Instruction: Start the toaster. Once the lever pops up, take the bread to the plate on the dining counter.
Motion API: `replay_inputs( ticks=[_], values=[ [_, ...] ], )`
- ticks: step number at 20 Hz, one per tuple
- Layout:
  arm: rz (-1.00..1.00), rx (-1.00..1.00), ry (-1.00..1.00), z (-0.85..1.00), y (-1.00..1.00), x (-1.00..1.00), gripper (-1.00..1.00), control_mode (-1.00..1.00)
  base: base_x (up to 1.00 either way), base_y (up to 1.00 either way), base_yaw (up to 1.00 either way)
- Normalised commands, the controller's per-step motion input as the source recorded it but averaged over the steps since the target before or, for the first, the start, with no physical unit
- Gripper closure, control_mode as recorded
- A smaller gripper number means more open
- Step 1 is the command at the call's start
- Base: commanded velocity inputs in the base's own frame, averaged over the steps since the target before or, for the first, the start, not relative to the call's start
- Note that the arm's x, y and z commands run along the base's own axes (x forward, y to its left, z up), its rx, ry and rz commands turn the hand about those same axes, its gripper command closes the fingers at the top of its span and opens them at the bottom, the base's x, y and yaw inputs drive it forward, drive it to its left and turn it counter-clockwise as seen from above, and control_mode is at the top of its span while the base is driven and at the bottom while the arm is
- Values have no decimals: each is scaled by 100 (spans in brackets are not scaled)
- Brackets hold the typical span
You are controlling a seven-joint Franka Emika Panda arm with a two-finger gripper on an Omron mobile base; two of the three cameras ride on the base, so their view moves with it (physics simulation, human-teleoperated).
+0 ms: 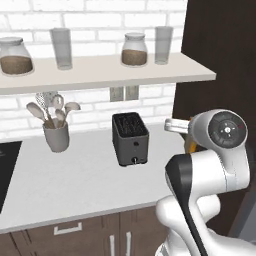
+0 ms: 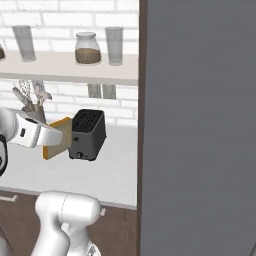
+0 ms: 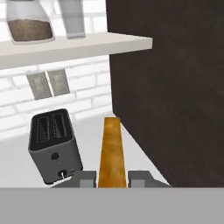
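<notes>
**Fingers clamp the bread, clear of the toaster**

Fingers (image 3: 87, 178) sit pressed on either side of the bread (image 3: 111, 153), so the gripper (image 3: 111, 179) holds the slice edge-on at lower centre of the hand view. The toaster (image 3: 54, 144) stands empty at lower left, just beside. By my judgement the carrying step is in hand; next calls for turning toward the dining counter. A dark cabinet wall (image 3: 170, 87) fills the right, close by; a utensil cup (image 1: 56, 135) stands at left.
</notes>
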Motion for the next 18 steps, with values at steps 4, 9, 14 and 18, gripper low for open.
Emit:
replay_inputs(
  ticks=[4, 9, 14, 18],
  values=[
    [0, 0, 0, 0, 0, 0, 100, 100, -4, 76, -19],
    [0, 0, 0, 0, 0, 0, 100, 100, -26, 79, -39],
    [0, 0, 0, 0, 0, 0, 100, 100, -56, 11, -63],
    [0, 0, 0, 0, 0, 0, 100, 100, -51, 0, -74]
  ],
)
